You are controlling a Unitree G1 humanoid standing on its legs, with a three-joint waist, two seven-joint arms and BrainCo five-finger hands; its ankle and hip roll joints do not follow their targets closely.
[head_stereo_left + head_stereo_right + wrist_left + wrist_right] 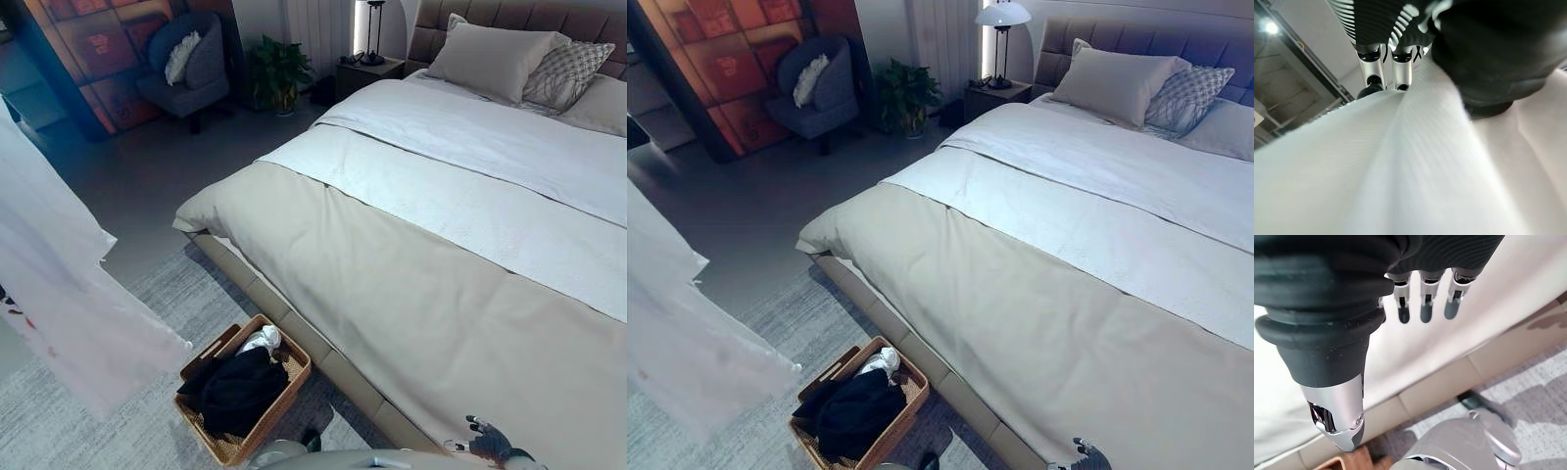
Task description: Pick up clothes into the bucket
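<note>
A white garment (pixel 69 313) is hanging at the left edge of both eye views, its upper part running out of the picture — what is holding it up there is lying outside those views. In the left wrist view the same white cloth is covering the fingertips of the left hand (pixel 1383 68), so the grip itself is staying hidden. The right hand (pixel 490 443) is sitting at the bottom edge, partly cropped. In the woven basket (pixel 284 387) a dark garment (pixel 235 392) is lying over a pale item (pixel 261 340) too small to identify — the basket's floor is staying covered.
</note>
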